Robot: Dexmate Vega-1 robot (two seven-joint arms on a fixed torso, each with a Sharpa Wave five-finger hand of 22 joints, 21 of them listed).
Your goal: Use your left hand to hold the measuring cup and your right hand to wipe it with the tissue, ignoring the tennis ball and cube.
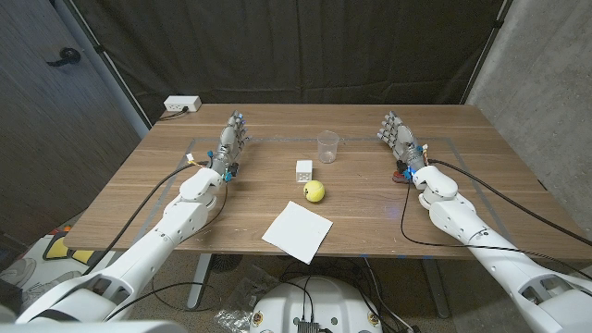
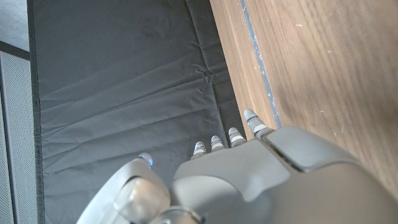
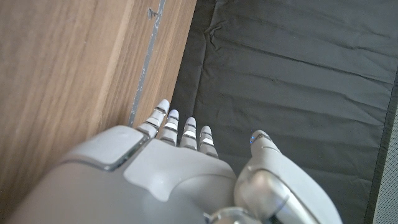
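1. As seen from the head view, nothing of the task looks begun: the clear measuring cup (image 1: 326, 146) stands upright on the wooden table (image 1: 139, 199), towards its far middle, between the two hands and well apart from both. The left hand (image 1: 231, 141) and right hand (image 1: 398, 136) hold nothing, fingers stretched out and apart. The tissue (image 1: 297, 230) lies flat near the front edge, untouched. Between it and the cup sit the tennis ball (image 1: 314, 191) and white cube (image 1: 303, 170), to be left alone.
2. Along the left wrist view, the left hand (image 2: 249, 168) shows straight fingertips (image 2: 250, 116) reaching past the table edge toward the dark curtain (image 2: 118, 93), grasping nothing.
3. Along the right wrist view, the right hand (image 3: 180, 168) is likewise released. Taking hold of the cup, picking up the tissue and wiping all remain, I judge.
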